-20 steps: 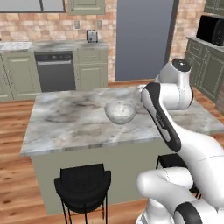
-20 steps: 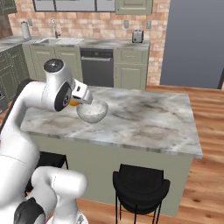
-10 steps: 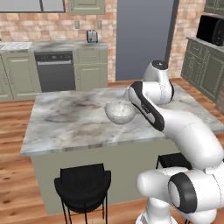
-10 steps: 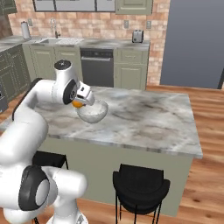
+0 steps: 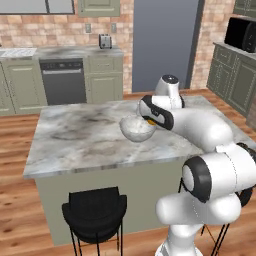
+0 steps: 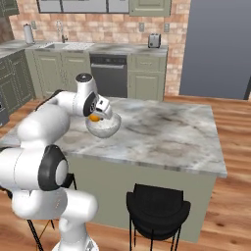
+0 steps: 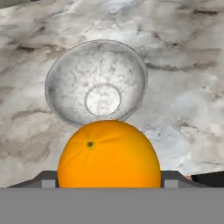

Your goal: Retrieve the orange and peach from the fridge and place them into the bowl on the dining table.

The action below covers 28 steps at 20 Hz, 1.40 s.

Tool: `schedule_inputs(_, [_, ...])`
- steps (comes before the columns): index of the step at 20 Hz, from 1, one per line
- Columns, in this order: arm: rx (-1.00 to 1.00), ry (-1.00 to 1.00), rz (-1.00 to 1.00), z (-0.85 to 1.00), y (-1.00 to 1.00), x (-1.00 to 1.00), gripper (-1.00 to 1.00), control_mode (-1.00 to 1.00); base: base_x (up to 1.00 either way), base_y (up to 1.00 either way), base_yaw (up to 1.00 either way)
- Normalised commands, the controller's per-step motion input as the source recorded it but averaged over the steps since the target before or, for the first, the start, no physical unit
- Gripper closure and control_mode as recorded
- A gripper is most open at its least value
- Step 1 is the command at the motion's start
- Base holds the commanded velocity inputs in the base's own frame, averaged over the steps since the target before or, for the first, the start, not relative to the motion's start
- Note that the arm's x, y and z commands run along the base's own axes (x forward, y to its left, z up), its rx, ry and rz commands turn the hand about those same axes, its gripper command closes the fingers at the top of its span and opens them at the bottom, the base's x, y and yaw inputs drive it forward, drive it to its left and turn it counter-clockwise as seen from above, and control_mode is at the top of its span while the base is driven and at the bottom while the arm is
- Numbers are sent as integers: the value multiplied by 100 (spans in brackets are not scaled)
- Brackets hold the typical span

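Note:
The bright orange (image 7: 108,151) sits between my gripper's (image 7: 109,177) fingers, which are shut on it. It hangs just above the near rim of the pale glossy bowl (image 7: 65,83), whose inside is bare. From the base views, the orange (image 5: 150,121) is at the right edge of the bowl (image 5: 135,131) on the marble dining table (image 5: 75,135). From the other side the orange (image 6: 94,117) is at the left rim of the bowl (image 6: 105,128). The grey fridge (image 5: 165,45) stands behind with its doors closed. The peach is out of view.
Black stools (image 5: 95,212) (image 6: 157,208) stand at the near side of the table (image 6: 162,132). Green cabinets, a dishwasher (image 5: 64,80) and a toaster (image 5: 104,41) line the back wall. A microwave (image 5: 242,34) sits at the right.
The arm has reached forward from a folded-back pose. The hand with the orange has sunk to the bowl's rim. Bowl and base have stayed put.

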Motion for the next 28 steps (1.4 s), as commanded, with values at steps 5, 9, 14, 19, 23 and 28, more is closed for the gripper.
schedule_inputs(5, [0,4,0,-44,5,69,100,-100,0,0,0])
schedule_inputs(9, [0,4,0,-43,11,71,100,-100,0,0,0])
schedule_inputs(14, [0,4,0,-42,13,69,100,-100,0,0,0])
schedule_inputs(19, [0,4,0,-30,7,49,100,-100,0,0,0])
schedule_inputs(23, [0,2,-2,-17,1,25,-100,-100,0,0,0])
schedule_inputs(28, [0,0,-3,-10,0,19,-100,-100,0,0,0])
